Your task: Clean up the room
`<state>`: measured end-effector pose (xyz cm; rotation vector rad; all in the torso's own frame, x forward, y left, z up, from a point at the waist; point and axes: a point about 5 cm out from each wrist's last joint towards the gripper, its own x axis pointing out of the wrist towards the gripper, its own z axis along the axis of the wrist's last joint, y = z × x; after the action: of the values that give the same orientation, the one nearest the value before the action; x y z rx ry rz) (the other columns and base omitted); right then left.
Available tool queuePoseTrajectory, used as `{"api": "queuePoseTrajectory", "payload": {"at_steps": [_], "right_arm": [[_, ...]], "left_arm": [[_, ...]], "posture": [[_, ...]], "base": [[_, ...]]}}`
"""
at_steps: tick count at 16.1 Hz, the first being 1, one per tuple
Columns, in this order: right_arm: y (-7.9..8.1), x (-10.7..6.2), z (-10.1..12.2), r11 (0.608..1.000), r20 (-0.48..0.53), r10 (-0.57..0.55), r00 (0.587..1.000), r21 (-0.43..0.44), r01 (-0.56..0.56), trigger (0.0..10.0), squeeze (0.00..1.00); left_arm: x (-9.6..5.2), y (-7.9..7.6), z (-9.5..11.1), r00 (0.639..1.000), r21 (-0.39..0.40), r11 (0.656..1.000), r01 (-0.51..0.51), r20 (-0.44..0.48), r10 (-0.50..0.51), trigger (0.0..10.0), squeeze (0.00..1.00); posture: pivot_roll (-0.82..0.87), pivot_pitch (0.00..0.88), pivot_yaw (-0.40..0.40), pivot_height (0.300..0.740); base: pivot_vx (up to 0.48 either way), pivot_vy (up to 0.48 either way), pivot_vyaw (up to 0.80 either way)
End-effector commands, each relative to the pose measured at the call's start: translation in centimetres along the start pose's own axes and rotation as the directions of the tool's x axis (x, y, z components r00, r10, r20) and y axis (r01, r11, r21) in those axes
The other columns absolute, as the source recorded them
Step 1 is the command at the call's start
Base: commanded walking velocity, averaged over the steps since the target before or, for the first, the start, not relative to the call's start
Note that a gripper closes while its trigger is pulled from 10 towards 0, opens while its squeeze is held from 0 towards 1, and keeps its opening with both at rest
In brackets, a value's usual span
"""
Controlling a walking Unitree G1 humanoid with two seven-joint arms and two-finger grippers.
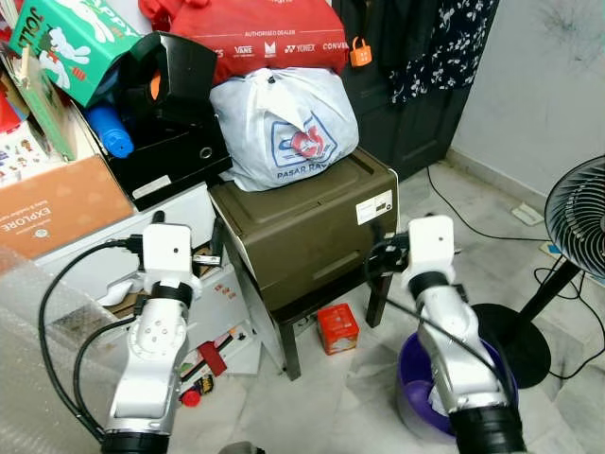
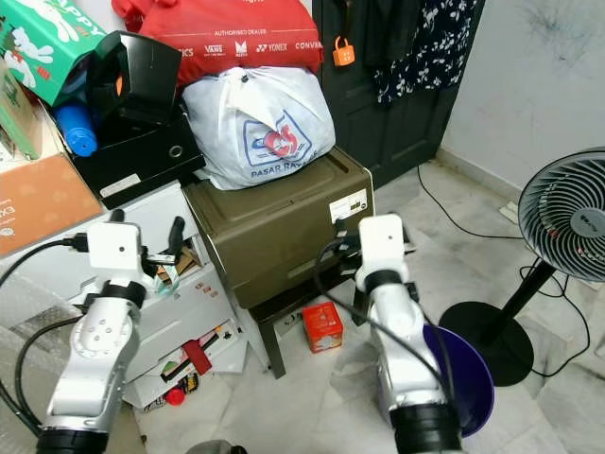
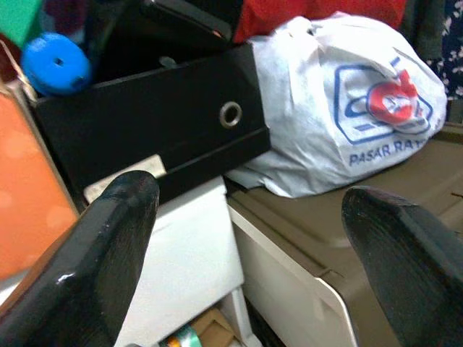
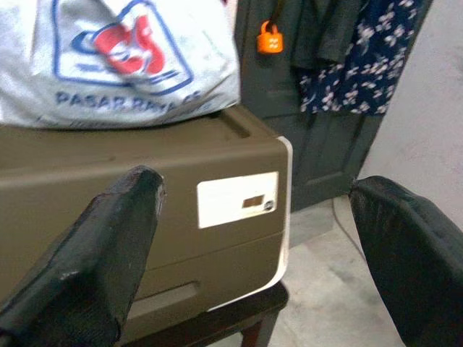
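A small red box (image 1: 337,327) lies on the floor under a dark stool that carries an olive storage box (image 1: 302,222). A white plastic bag (image 1: 282,128) sits on the olive box, with a red bag (image 1: 255,33) above it. My left gripper (image 3: 246,195) is open and empty, raised in front of the black file box (image 3: 166,137) and the white drawers (image 1: 180,213). My right gripper (image 4: 255,186) is open and empty too, held near the olive box's labelled front corner (image 4: 235,199). A purple basin (image 2: 463,378) rests on the floor beside my right arm.
A standing fan (image 1: 577,218) with its round base and cable is at the right. At the left, an orange cardboard box (image 1: 57,203), a blue bottle (image 1: 112,132) and a green carton (image 1: 71,43) are piled up. Red bits (image 1: 213,359) lie by the drawers. Dark doors (image 1: 416,104) stand behind.
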<state>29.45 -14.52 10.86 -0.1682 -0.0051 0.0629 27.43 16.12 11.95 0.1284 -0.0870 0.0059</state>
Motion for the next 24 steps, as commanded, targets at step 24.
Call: {"api": "queuePoseTrajectory", "payload": {"at_steps": [24], "right_arm": [[-2.7,-4.6,0.4,0.999,-0.05,-0.025,0.998,-0.047,0.022,10.0,0.0]], "left_arm": [[-4.4,2.3,-0.3,0.997,0.049,0.999,0.011,-0.082,-0.007,10.0,0.0]], "posture": [[-0.08,0.0,0.051,0.74]], "base": [[0.0,0.0,0.7]]}}
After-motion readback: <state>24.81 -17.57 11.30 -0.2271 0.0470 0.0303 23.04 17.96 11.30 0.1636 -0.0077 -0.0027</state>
